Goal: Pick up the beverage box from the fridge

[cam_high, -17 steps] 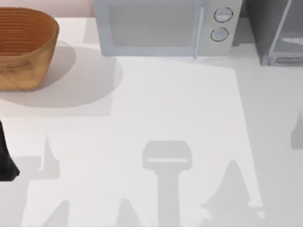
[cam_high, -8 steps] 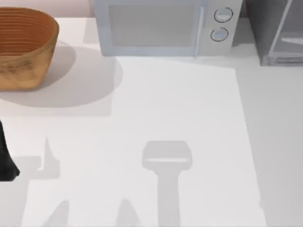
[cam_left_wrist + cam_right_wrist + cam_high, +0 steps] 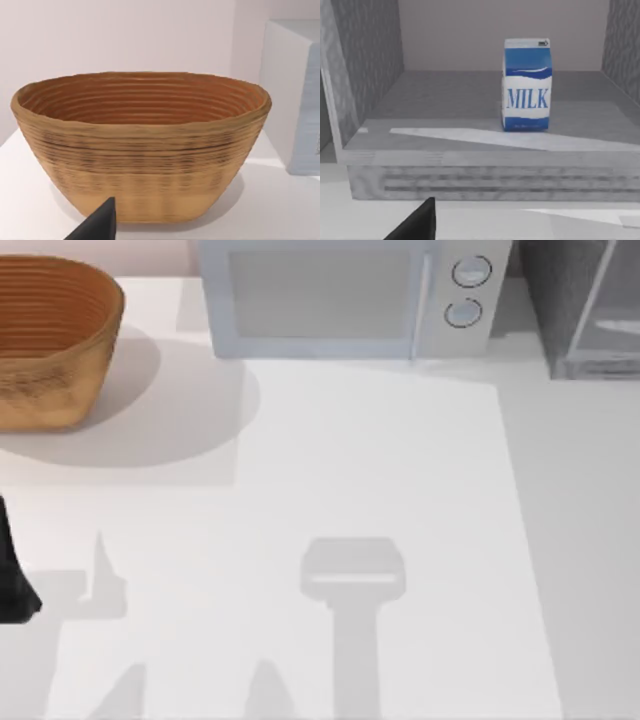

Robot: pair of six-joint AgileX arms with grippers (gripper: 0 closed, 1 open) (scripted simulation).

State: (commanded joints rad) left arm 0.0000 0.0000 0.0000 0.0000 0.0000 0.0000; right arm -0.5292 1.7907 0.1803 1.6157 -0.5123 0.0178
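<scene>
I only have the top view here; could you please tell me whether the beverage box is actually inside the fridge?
Observer: Yes. The right wrist view shows the beverage box standing upright on the floor of the fridge, apart from both side walls.
Operator: Thank you. Is anything between the right gripper and it?
Observer: No. The right gripper is outside the fridge, facing its opening, and nothing stands before the box.
Operator: I see the left arm parked at the left edge of the table. Is anything in the basket?
Observer: In the left wrist view, the part of the basket interior that is in view holds nothing.
</scene>
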